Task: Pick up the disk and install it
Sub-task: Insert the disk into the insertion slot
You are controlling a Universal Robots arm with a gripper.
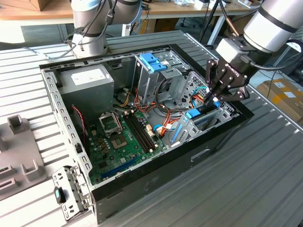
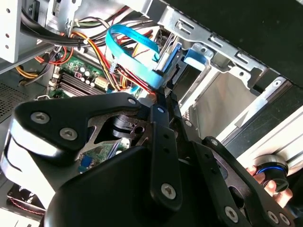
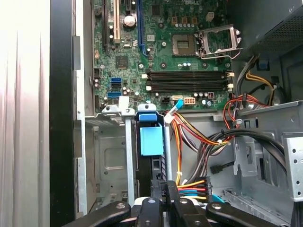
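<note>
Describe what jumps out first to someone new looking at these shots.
The open computer case on the slatted table, green motherboard exposed. At the exterior view's right, the black gripper reaches into the drive bay, closed beside the disk, which stands on edge in its slot. Behind sits a metal cage with a blue top.

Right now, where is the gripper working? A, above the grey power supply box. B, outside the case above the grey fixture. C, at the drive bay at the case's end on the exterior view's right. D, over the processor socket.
C: the gripper is shut beside the disk, which stands edgewise in the drive bay.
</note>
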